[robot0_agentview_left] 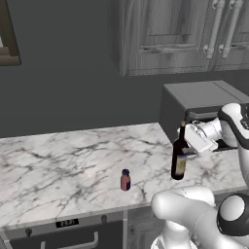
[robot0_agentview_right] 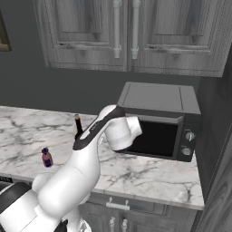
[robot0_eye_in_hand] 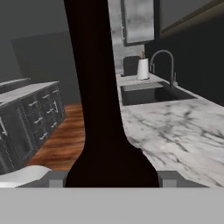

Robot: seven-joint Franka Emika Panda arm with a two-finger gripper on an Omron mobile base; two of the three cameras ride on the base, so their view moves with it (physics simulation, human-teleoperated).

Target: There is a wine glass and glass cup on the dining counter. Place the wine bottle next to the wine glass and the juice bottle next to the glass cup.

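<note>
Marble counter [robot0_agentview_left: 58, 165], white w/ grey veins, runs along a dark grey wall [robot0_agentview_left: 63, 73]. Grey wood-grain upper cabinets [robot0_agentview_right: 149, 36] w/ pale bar handles hang above. Microwave [robot0_agentview_right: 161, 120], dark door, knobs at right, sits on counter's right end. Drawer fronts [robot0_agentview_right: 118, 206] below counter edge. Hand view: sink [robot0_eye_in_hand: 148, 94] w/ curved faucet [robot0_eye_in_hand: 164, 65], paper towel roll [robot0_eye_in_hand: 143, 68] beside it, wood floor [robot0_eye_in_hand: 61, 140], grey cabinet block [robot0_eye_in_hand: 30, 113] at left.

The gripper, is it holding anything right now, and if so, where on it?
The gripper is closed on the wine bottle, gripping it near the shoulder, where the thin neck widens into the body. The bottle stands upright at the counter.
</note>
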